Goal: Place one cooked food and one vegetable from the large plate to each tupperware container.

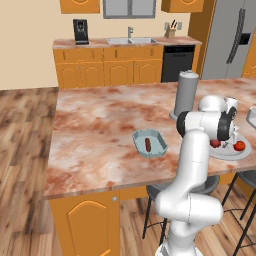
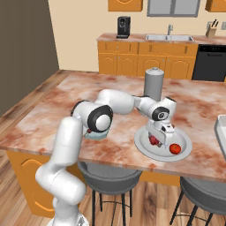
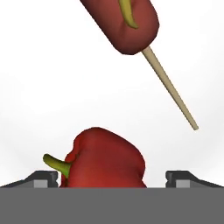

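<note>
One reddish-brown sausage on a stick point(image 1: 148, 145) already lies in the pale-blue octagonal tub point(image 1: 150, 144), centre frame. My claw point(image 3: 112, 177), spread wide, straddles a glossy red pepper point(image 3: 107, 159) on the wide light-grey plate point(image 2: 145, 148); a second sausage point(image 3: 127, 24) and red vegetable point(image 2: 175, 148) remain there.

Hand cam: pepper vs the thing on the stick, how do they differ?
The red pepper is squat and lobed with a green stem; the corn dog is long, smooth, on a wooden stick. The pepper sits between the open fingertips; the corn dog lies farther off. Both are reddish and rest on the large plate.
</note>
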